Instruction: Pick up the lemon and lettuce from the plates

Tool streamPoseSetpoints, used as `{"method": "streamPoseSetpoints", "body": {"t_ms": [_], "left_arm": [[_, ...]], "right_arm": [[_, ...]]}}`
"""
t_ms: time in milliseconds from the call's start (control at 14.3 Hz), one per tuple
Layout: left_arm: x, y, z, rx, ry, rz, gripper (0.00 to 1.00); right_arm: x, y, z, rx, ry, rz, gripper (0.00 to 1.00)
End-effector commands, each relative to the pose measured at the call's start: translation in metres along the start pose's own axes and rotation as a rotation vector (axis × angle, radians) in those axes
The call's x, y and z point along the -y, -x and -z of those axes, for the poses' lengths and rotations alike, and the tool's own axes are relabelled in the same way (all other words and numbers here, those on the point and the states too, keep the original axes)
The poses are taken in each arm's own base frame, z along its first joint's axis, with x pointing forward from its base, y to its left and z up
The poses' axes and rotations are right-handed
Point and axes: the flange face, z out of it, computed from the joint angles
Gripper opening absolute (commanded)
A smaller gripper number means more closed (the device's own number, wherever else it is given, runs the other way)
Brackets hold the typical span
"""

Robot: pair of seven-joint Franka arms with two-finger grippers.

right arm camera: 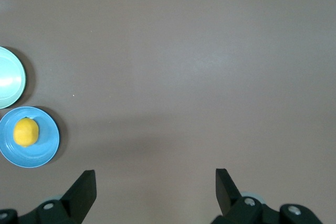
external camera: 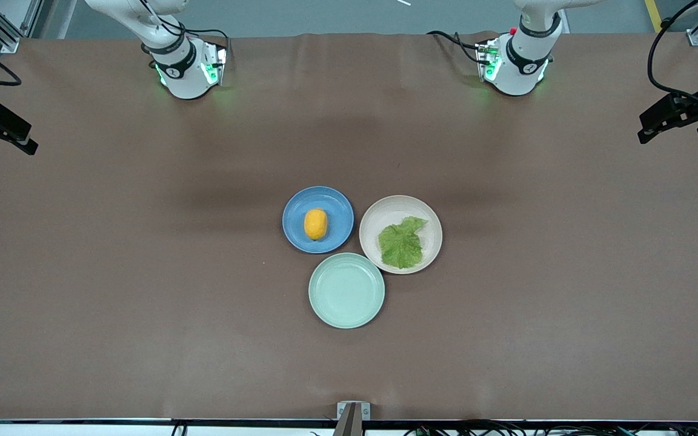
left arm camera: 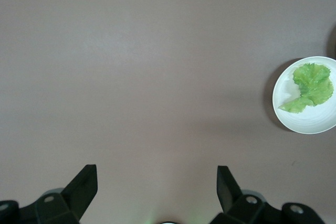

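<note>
Brown table (external camera: pixel 143 272), lemon (external camera: pixel 315 224) on blue plate (external camera: pixel 337 209), lettuce (external camera: pixel 402 243) on beige plate (external camera: pixel 394 206), wrist views show both end effectors spread.

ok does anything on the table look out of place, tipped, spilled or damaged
Nothing stands out. The lemon sits on the blue plate, the lettuce lies flat on the beige plate, and the mint-green plate holds nothing. All three plates sit level. The left gripper and right gripper wait over bare table, jaws open.

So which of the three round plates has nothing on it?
The mint-green plate, nearest the front camera. The blue plate holds the yellow-orange lemon, and the pale beige plate holds the green lettuce leaf.
</note>
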Motion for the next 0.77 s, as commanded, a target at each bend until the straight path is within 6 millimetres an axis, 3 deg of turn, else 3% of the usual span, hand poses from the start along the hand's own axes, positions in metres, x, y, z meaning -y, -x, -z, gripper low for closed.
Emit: {"method": "streamPoseSetpoints", "body": {"t_ms": [0,279,349,488,698], "left_arm": [[-0.003,-0.002,0.003,0.000,0.021,-0.024,1.00],[-0.007,-0.009,-0.007,0.015,0.022,-0.014,1.00],[-0.014,-0.015,-0.018,0.034,0.023,-0.025,1.00],[-0.046,-0.026,-0.044,0.073,0.029,-0.047,1.00],[-0.086,-0.051,-0.090,0.100,0.041,0.086,1.00]], "right_arm": [[-0.001,-0.003,0.002,-0.005,-0.002,0.006,1.00],[-0.002,-0.003,0.002,-0.005,-0.003,0.005,1.00],[-0.001,-0.004,0.001,-0.003,-0.005,0.003,1.00],[0.005,-0.009,-0.007,0.003,-0.008,0.011,1.00],[0.024,-0.020,-0.025,0.023,-0.009,0.039,1.00]]}}
